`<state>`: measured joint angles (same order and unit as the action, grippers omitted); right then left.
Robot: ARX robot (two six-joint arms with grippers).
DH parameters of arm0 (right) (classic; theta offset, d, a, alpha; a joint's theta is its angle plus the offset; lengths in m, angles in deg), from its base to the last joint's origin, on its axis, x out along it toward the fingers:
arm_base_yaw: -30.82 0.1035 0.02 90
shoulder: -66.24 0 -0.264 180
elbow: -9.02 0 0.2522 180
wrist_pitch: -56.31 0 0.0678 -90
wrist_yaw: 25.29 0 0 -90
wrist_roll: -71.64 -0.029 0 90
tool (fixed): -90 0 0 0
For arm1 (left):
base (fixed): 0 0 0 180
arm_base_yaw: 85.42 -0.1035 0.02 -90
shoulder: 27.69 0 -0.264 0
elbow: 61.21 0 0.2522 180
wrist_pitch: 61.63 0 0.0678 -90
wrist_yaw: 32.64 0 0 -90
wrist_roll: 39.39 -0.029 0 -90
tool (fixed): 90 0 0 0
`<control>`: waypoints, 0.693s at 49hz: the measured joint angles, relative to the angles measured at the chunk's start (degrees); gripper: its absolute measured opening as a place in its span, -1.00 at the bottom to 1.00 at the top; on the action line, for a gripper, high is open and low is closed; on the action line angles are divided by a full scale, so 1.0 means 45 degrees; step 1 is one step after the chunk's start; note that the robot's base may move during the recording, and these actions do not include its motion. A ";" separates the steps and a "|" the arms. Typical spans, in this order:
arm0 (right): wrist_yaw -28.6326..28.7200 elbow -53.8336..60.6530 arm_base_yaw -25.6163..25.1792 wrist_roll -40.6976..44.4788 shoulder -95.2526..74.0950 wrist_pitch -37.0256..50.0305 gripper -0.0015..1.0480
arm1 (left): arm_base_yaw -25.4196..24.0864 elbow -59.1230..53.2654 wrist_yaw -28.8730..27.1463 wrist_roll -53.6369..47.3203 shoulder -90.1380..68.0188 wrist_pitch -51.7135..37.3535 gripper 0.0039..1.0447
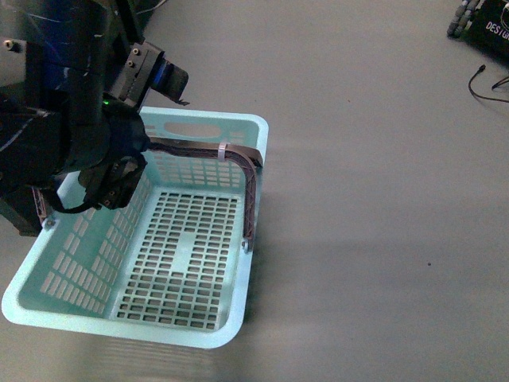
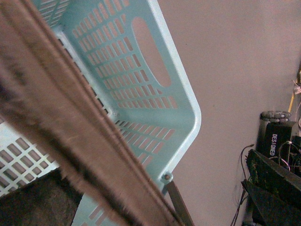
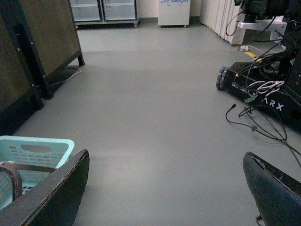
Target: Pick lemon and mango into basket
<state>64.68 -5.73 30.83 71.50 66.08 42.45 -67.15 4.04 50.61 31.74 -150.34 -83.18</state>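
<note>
— Grey floor fills every view we have. Only the right wrist view carries it back to a wooden cabinet and glass-door fridges, both well apart from the basket. It also shows a dark wheeled machine trailing loose cables.

— Agreed. Next in size we have the basket, upright on that floor. The front view looks straight down onto its slotted bottom, while the right wrist view catches just one corner.

— Our left arm hangs over the basket's far corner and hides it from the front. We can make out the left gripper there.

— The left wrist view helps. The left gripper is released, its dark fingers spread wide.

— And the right gripper?

— Released too, its fingers far apart over bare floor beside the basket, grasping nothing.

— Then the brown handle. Up close it runs blurred between the left fingers, and we cannot tell whether either touches it.

— From the front we see it lying along the basket's far rim and down one side, with a white tie wrapped on it.
</note>
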 joint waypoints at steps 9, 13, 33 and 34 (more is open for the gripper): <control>0.0000 0.0000 0.0000 0.0000 0.0000 0.0000 0.83 | 0.0170 0.1613 -0.0223 0.0165 -0.1321 0.0374 0.87; 0.0000 0.0000 0.0000 0.0000 0.0000 0.0000 0.83 | 0.0194 0.1982 -0.0520 0.0219 -0.1695 0.0442 0.87; 0.0000 0.0000 0.0000 0.0005 0.0000 0.0000 0.83 | -0.0112 0.2487 -0.1015 0.1642 -0.1996 0.0782 -0.04; 0.0000 0.0000 0.0000 0.0000 0.0000 0.0000 0.83 | -0.0126 0.2487 -0.1001 0.1681 -0.1996 0.0792 -0.07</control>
<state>64.68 -5.73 30.83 71.50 66.08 42.45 -67.72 15.23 46.11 39.30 -159.32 -79.62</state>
